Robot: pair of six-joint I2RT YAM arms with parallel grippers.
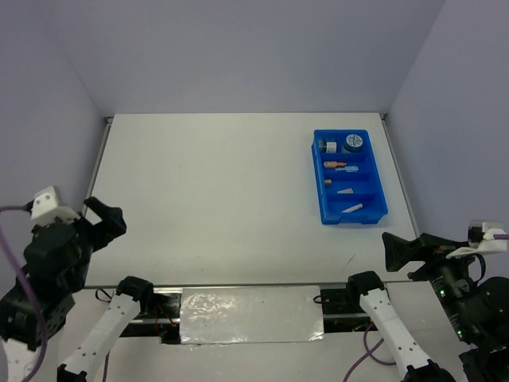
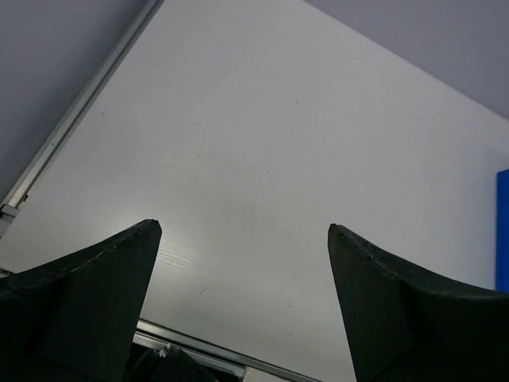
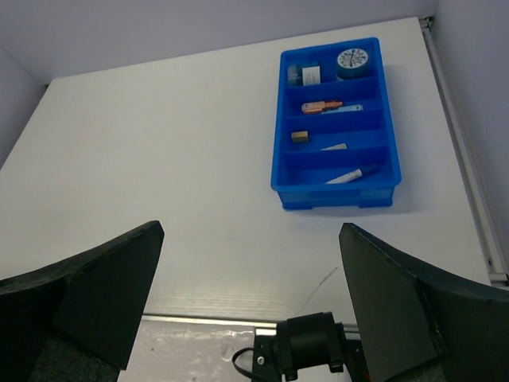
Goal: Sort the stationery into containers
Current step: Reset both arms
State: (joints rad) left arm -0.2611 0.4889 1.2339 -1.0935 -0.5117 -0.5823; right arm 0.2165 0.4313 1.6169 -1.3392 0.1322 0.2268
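Observation:
The blue divided tray sits at the table's far right, and all the stationery I see lies inside it. Its back compartment holds two blue-white rolls. In the compartments toward the front lie an orange piece beside a blue piece, then a tan stub with a pale stub, then the white pen. My left gripper hangs open and empty over the near left edge. My right gripper is open and empty, short of the tray's front wall.
A metal rail runs along the table's near edge, with a silvery taped patch between the arm bases. A raised strip borders the left side. Grey walls close the back and both sides.

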